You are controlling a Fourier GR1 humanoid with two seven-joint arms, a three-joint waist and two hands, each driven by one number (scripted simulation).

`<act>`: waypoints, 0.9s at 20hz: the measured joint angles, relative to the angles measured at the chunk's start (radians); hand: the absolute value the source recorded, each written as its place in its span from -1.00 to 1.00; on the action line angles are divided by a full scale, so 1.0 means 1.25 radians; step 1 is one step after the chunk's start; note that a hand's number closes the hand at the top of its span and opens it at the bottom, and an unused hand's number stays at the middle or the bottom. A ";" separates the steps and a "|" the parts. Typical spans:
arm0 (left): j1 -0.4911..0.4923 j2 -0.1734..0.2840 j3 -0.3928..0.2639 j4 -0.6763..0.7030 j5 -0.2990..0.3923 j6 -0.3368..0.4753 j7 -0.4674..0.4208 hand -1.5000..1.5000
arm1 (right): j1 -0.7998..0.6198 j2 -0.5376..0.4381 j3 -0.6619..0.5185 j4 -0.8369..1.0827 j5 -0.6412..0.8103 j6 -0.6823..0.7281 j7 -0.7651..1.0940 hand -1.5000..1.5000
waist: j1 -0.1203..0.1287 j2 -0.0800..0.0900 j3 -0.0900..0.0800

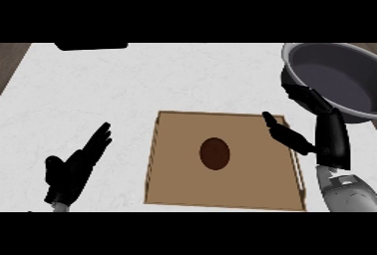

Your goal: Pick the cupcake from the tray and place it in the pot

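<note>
White marble-look counter, dark floor at left edge. Nearest: left hand resting, fingers straight, holding nothing. Right hand spread over tray's right rim, nothing grasped, likely lining up a reach. Cupcake sits mid-tray. Pot far right, ready to receive.

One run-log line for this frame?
cupcake: on tray | right hand: open, above tray's right edge | left hand: resting open | pot: empty
</note>
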 measured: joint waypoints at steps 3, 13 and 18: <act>-0.006 -0.011 -0.006 0.018 0.002 -0.005 0.005 0.00 | 0.046 0.092 0.056 -0.036 0.110 -0.148 -0.060 -1.00 | 0.001 -0.002 0.001; -0.055 -0.038 -0.010 0.065 -0.008 -0.030 0.029 0.00 | 0.142 0.269 0.223 -0.122 0.512 -0.158 0.288 -1.00 | 0.025 0.000 0.000; -0.090 -0.052 0.002 0.090 -0.012 -0.045 0.035 0.00 | 0.066 0.289 0.252 -0.169 0.576 -0.077 0.542 -1.00 | 0.038 0.003 0.002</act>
